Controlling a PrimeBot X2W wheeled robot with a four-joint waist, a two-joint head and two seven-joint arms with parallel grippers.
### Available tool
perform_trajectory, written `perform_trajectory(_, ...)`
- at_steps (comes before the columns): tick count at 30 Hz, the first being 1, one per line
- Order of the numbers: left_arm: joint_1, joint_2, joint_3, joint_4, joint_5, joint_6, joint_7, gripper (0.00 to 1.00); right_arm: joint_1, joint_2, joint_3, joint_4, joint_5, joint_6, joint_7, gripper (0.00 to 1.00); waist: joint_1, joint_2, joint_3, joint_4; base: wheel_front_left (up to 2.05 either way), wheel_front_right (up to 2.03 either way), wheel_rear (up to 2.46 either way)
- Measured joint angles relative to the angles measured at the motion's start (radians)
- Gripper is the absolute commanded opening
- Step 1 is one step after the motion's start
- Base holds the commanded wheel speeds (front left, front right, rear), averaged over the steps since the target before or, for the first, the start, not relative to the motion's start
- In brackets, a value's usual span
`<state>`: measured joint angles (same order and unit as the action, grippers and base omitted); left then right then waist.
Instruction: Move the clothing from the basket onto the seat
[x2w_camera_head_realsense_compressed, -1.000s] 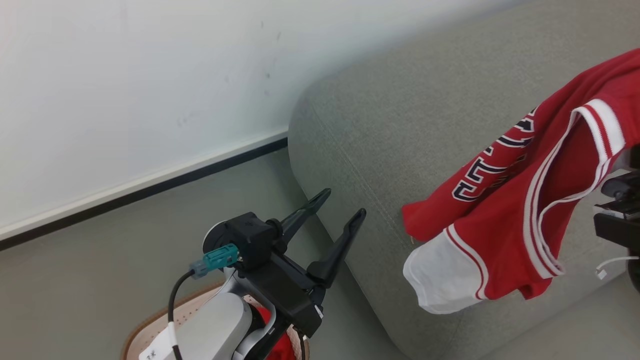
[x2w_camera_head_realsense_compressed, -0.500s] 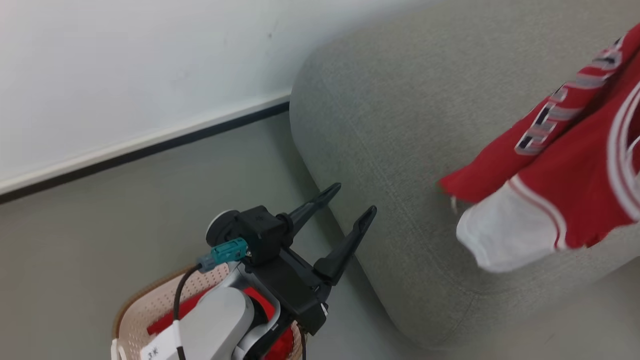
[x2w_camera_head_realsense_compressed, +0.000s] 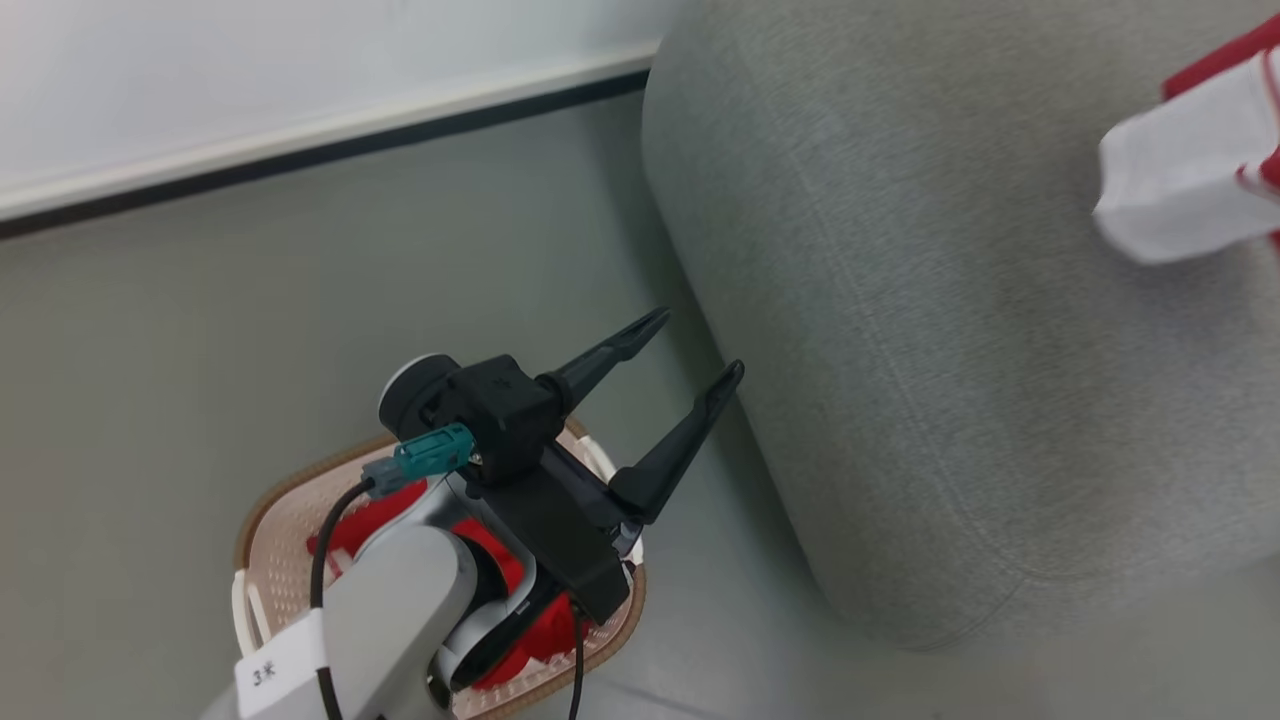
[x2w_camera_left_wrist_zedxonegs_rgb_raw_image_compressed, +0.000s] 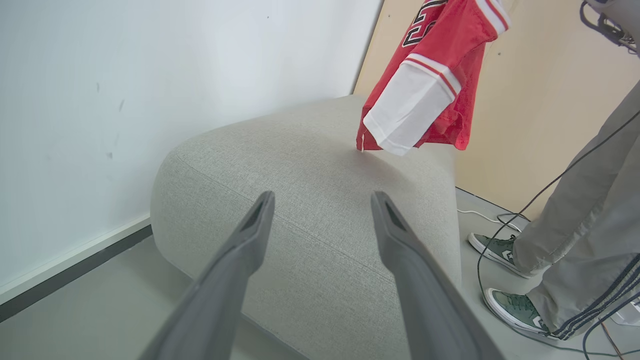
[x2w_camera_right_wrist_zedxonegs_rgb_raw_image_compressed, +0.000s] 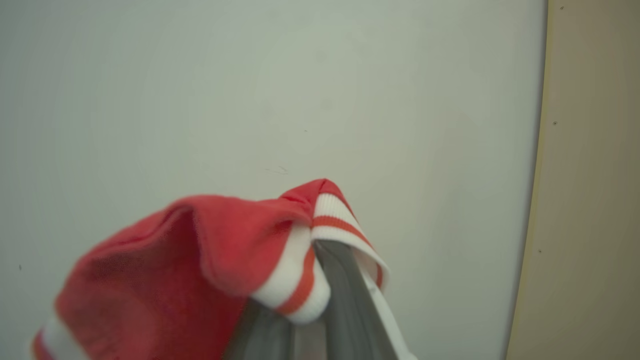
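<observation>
The coming move turns on 1 relation: the jersey hangs straight down below the right pincer, which is clamped on a fold of its striped trim, and the seat lies directly under that hanging cloth. I read the jersey's long axis as vertical, running from the pinched edge to the white panel at the bottom. In the left wrist view the lowest hem sits just over the seat top, and I cannot tell whether it touches. The right arm is therefore the nearer one for the set-down, which I judge to call for a descent and then a release. The left pincer is spread wide and empty. The seat's rounded edge lies just beyond its fingertips, while the basket with the remaining red clothing lies beneath and behind its wrist. Compared with 1 second ago, the whole head view has shifted, so the camera has moved. More of the basket is now in it, the jersey has gone to its upper right corner, and the left pincer's spread is unchanged.
</observation>
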<state>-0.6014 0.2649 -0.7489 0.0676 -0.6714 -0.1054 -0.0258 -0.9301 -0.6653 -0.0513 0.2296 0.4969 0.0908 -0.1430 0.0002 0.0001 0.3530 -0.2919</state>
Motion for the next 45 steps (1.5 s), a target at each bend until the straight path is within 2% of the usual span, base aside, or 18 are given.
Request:
perform_trajectory(8, -0.035, 0.035, 0.023, -0.022, 0.001, 0.000, 0.017, 1.00, -0.121, -0.001, 0.013, 0.092, -0.018, -0.022, 0.028, 0.00, 0.0000, 0.0000, 0.098, 0.047, 0.00, 0.00, 0.00)
perform_trajectory(12, -0.052, 0.032, 0.028, -0.014, 0.001, -0.001, 0.016, 1.00, -0.117, 0.018, 0.047, 0.155, -0.022, -0.022, 0.042, 0.00, 0.0000, 0.0000, 0.130, 0.063, 0.00, 0.00, 0.00)
perform_trajectory(16, -0.053, 0.042, 0.042, 0.009, -0.002, -0.001, 0.005, 1.00, -0.043, 0.086, 0.107, 0.287, -0.022, -0.015, 0.085, 0.00, 0.0002, 0.0001, 0.151, 0.088, 0.00, 0.00, 0.00)
perform_trajectory(20, -0.048, 0.051, 0.052, 0.027, -0.007, -0.002, -0.005, 1.00, 0.018, 0.092, 0.112, 0.412, -0.021, -0.012, 0.108, 0.00, 0.0000, 0.0001, 0.149, 0.096, 0.00, 0.00, 0.00)
perform_trajectory(30, -0.025, 0.048, 0.053, 0.051, -0.016, -0.002, -0.021, 1.00, 0.149, 0.137, 0.163, 0.600, -0.028, -0.008, 0.152, 0.00, -0.0003, -0.0001, 0.122, 0.097, 0.00, 0.00, 0.00)
perform_trajectory(31, -0.025, 0.047, 0.053, 0.054, -0.017, -0.002, -0.022, 1.00, 0.151, 0.137, 0.164, 0.617, -0.030, -0.006, 0.155, 0.03, -0.0003, -0.0001, 0.119, 0.099, 0.00, 0.00, 0.00)
perform_trajectory(32, -0.024, 0.047, 0.053, 0.057, -0.019, -0.002, -0.026, 1.00, 0.152, 0.136, 0.166, 0.630, -0.031, -0.005, 0.161, 0.13, -0.0003, -0.0001, 0.115, 0.100, 0.00, 0.00, 0.00)
perform_trajectory(33, -0.023, 0.046, 0.053, 0.060, -0.021, -0.002, -0.030, 1.00, 0.152, 0.137, 0.169, 0.643, -0.031, -0.002, 0.164, 0.91, -0.0003, -0.0001, 0.111, 0.101, 0.00, 0.00, 0.00)
perform_trajectory(34, -0.022, 0.045, 0.053, 0.063, -0.021, -0.002, -0.032, 1.00, 0.153, 0.139, 0.173, 0.651, -0.033, -0.003, 0.168, 1.00, -0.0003, -0.0001, 0.107, 0.102, 0.00, 0.00, 0.00)
perform_trajectory(37, -0.012, 0.043, 0.055, 0.079, -0.022, -0.002, -0.043, 1.00, 0.151, 0.169, 0.177, 0.664, -0.037, -0.002, 0.169, 1.00, -0.0003, -0.0001, 0.092, 0.103, 0.00, 0.00, 0.00)
perform_trajectory(45, 0.016, 0.025, 0.060, 0.126, -0.034, -0.002, -0.075, 1.00, 0.168, 0.172, 0.202, 0.686, -0.046, 0.006, 0.171, 1.00, -0.0003, -0.0001, 0.035, 0.103, 0.00, 0.00, 0.00)
